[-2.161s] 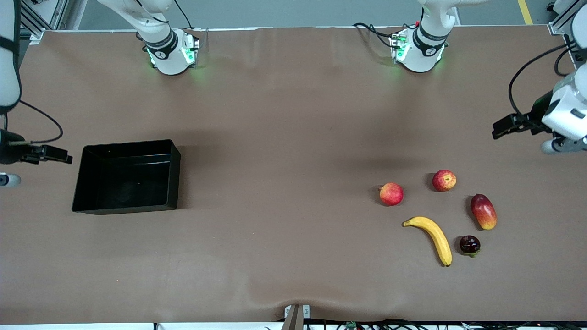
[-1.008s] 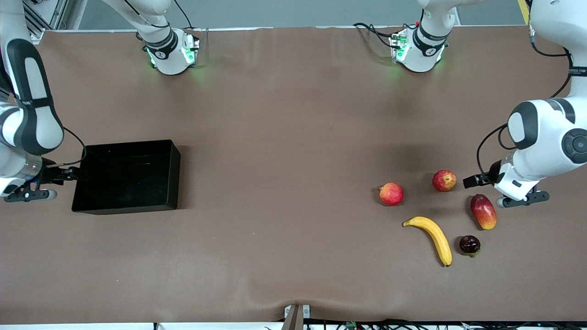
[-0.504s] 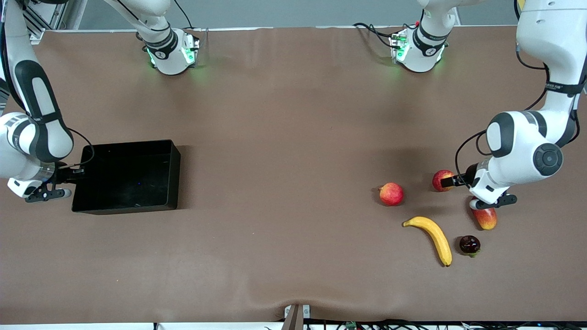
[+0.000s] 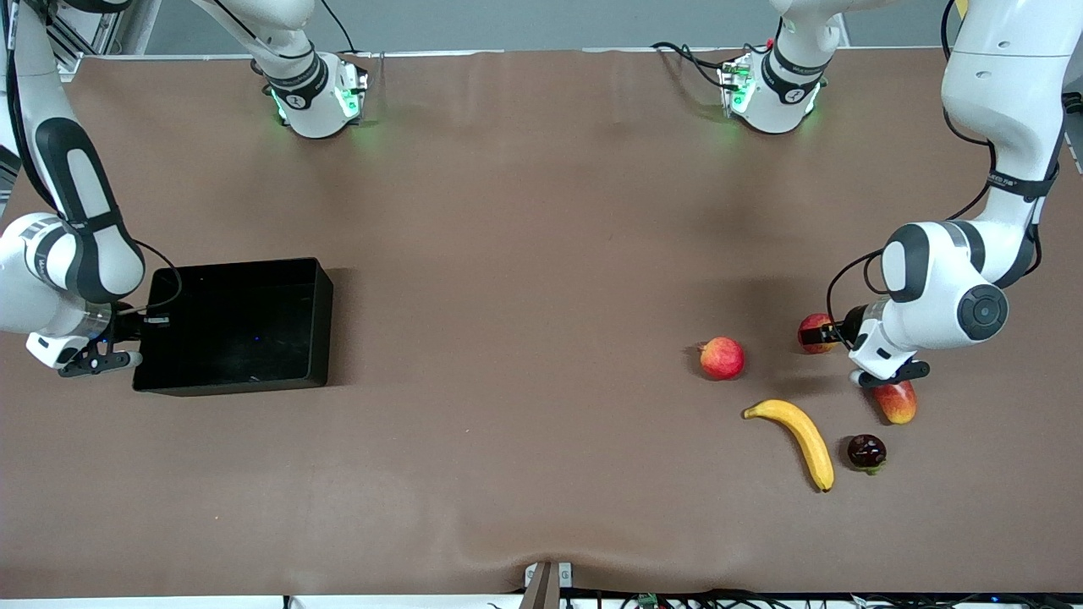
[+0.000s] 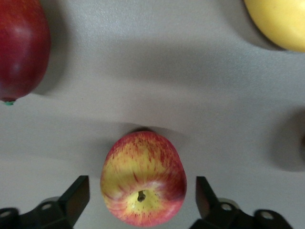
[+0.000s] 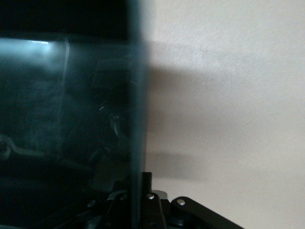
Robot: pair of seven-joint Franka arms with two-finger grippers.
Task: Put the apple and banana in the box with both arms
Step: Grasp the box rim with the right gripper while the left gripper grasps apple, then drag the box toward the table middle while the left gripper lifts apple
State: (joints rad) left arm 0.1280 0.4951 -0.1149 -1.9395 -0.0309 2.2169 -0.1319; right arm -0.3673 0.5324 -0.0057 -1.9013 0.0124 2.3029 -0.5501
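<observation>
The left gripper (image 5: 142, 198) is down at the apple (image 4: 814, 331), its two black fingers (image 5: 76, 195) standing wide on either side of the fruit with a clear gap on each, so it has not closed on anything. From the wrist camera the apple sits on the table (image 4: 525, 338) between those fingers, red with yellow streaks and its stem dimple facing the lens. The banana (image 4: 799, 438) lies on the table nearer the front camera than the apple, well apart from it, and a small dark fruit (image 4: 866, 451) rests just beside the banana's lower tip. A mango (image 4: 897, 401) lies close by the apple, partly hidden under the left arm's wrist, and a second, pinker round fruit (image 4: 722, 357) sits beside the apple toward the right arm's end of the table. At that end the black box (image 4: 321, 321) stands with nothing visible inside. The right gripper (image 4: 145, 320) is at the box's short end wall, and its fingers (image 6: 143, 183) are pressed together on that thin wall, one inside the box and one outside, as the right wrist view shows.
</observation>
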